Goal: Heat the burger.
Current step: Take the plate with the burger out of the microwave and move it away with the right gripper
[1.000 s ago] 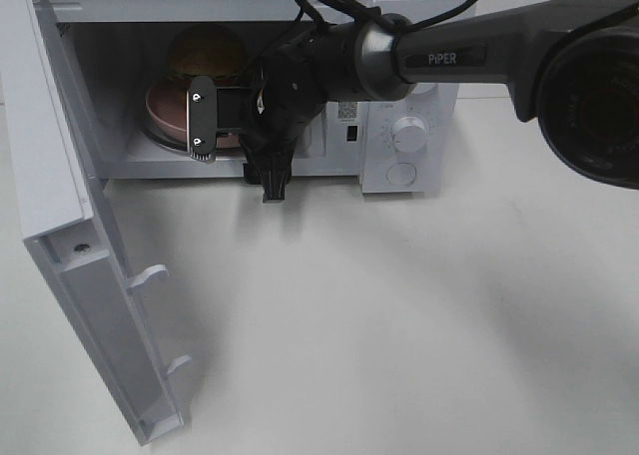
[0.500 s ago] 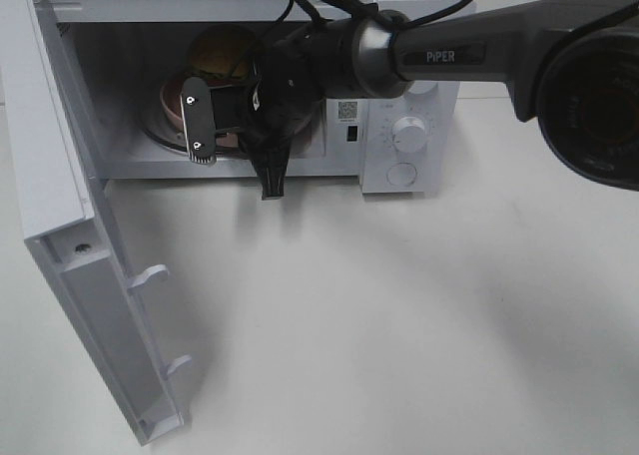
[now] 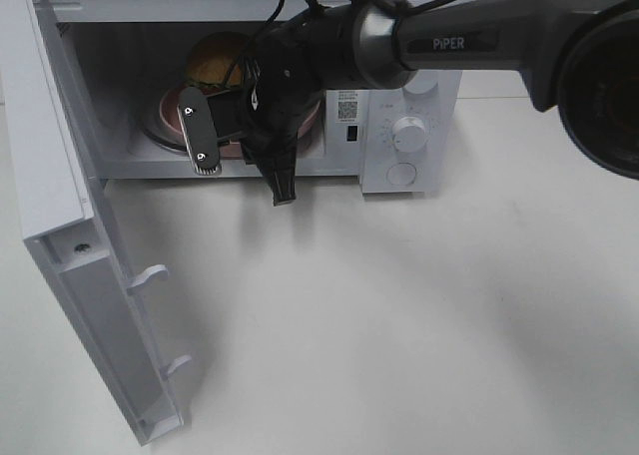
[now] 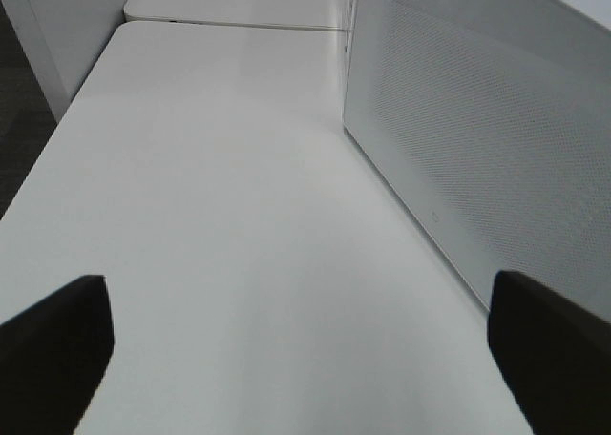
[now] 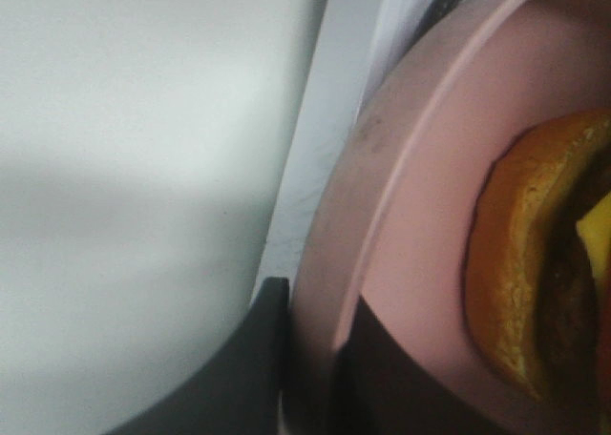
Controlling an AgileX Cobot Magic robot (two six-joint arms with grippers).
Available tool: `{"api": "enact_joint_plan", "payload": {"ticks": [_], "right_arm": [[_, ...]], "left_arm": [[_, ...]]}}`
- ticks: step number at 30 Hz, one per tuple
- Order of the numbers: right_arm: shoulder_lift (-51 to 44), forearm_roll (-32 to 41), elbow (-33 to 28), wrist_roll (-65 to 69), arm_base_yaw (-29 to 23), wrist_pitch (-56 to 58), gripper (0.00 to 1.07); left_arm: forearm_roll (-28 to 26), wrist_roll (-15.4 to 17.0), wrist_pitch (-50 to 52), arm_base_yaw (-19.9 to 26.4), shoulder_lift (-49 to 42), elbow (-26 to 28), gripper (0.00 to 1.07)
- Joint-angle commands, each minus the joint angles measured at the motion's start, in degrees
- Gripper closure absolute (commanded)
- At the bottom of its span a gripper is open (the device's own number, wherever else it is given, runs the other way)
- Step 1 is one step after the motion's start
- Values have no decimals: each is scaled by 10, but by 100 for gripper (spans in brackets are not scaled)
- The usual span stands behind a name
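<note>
The burger [image 3: 218,58], with a golden-brown bun, sits on a pink round plate [image 3: 166,108] inside the open white microwave [image 3: 399,86]. My right gripper [image 3: 215,141] reaches into the cavity from the right and is shut on the plate's front rim. In the right wrist view the plate rim [image 5: 382,196] sits between the dark fingers [image 5: 258,359], with the burger's bun [image 5: 516,263] close behind it. My left gripper [image 4: 301,359] is open and empty over bare white table; it does not show in the exterior high view.
The microwave door [image 3: 60,206] hangs wide open to the front left. Two white knobs [image 3: 407,133] are on the control panel at the right. A white perforated panel [image 4: 477,149] stands beside the left gripper. The white table [image 3: 399,315] lies in front.
The right gripper has twisted a little and has shifted the plate and burger slightly to the right inside the microwave.
</note>
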State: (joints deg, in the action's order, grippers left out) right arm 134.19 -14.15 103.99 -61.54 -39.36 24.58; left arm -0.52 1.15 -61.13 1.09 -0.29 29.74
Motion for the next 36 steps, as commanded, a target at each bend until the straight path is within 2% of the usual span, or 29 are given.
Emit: {"api": "enact_joint_plan", "payload": {"ticks": [1, 12, 19, 20, 21, 36], "right_arm": [[-35, -3, -41, -6, -3, -46, 107], [-98, -18, -143, 2, -3, -99, 107], [-163, -22, -249, 12, -3, -179, 107], [-163, -22, -249, 12, -3, -179, 107], [-178, -22, -277, 12, -3, -193, 107], [-307, -36, -451, 12, -3, -257, 107]], "left_arm": [[1, 3, -1, 1, -3, -1, 7], [1, 3, -1, 1, -3, -1, 7], [1, 3, -1, 1, -3, -1, 7], [1, 3, -1, 1, -3, -1, 7], [1, 3, -1, 1, -3, -1, 7], [1, 3, -1, 1, -3, -1, 7]]}}
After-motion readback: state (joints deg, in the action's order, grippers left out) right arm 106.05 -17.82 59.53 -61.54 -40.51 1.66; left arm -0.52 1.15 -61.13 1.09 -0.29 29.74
